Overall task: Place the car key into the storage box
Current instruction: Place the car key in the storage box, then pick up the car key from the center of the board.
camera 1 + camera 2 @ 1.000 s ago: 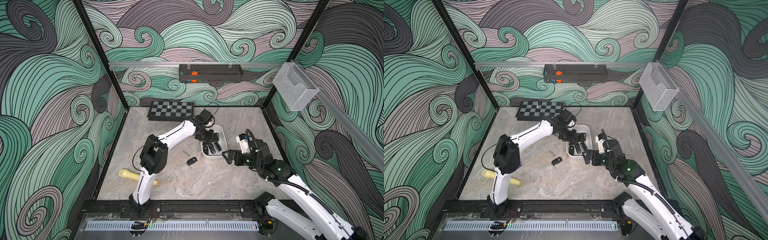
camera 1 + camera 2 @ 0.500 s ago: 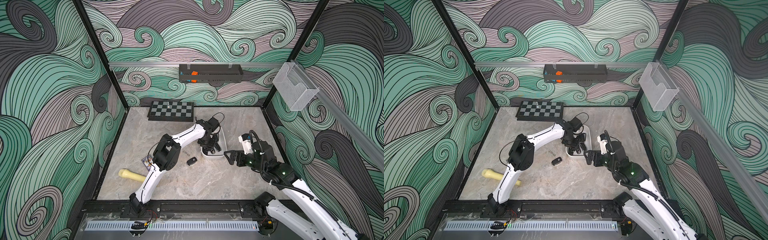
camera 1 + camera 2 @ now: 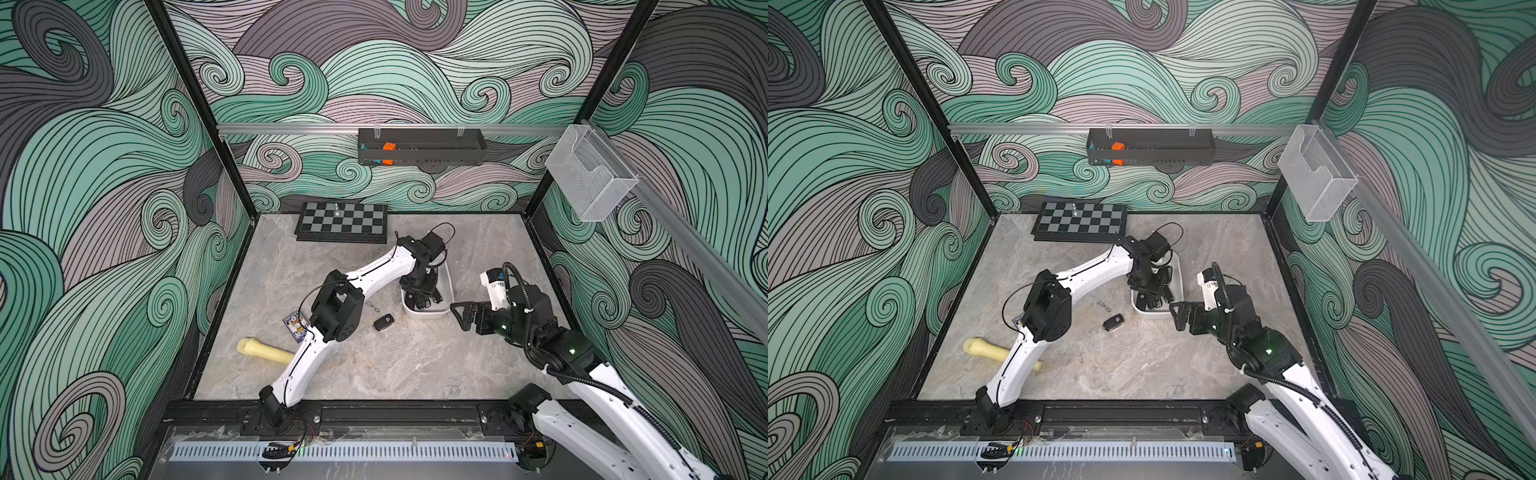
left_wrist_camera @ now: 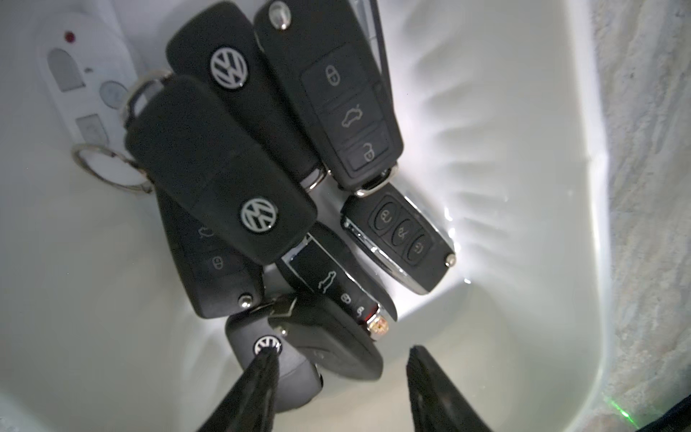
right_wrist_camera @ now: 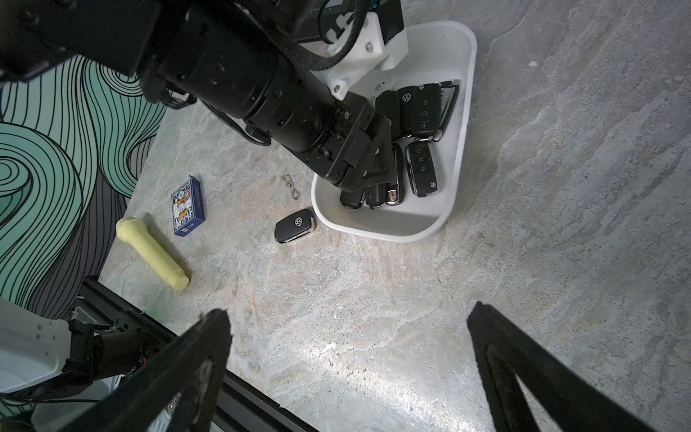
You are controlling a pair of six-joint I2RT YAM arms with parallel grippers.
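On the marble tabletop (image 3: pixel 415 365), just left of the storage box's (image 3: pixel 430 312) near end, a black car key (image 3: pixel 383 322) lies flat, with nothing touching it. Inside the white box sits a pile of black key fobs (image 4: pixel 261 157). The left gripper (image 4: pixel 341 357) reaches down into the box, jaws apart and gripping nothing. Right of the box, the right gripper (image 5: pixel 349 314) hovers with jaws wide and empty. Farther left lie a card pack (image 5: pixel 188 206) and a cream flashlight (image 5: pixel 149 254).

A chessboard (image 3: pixel 343 222) lies at upper centre in a top view, a cream cylinder (image 3: pixel 264 351), perhaps a torch, at lower left, a blue card box (image 5: pixel 188 206) near it.
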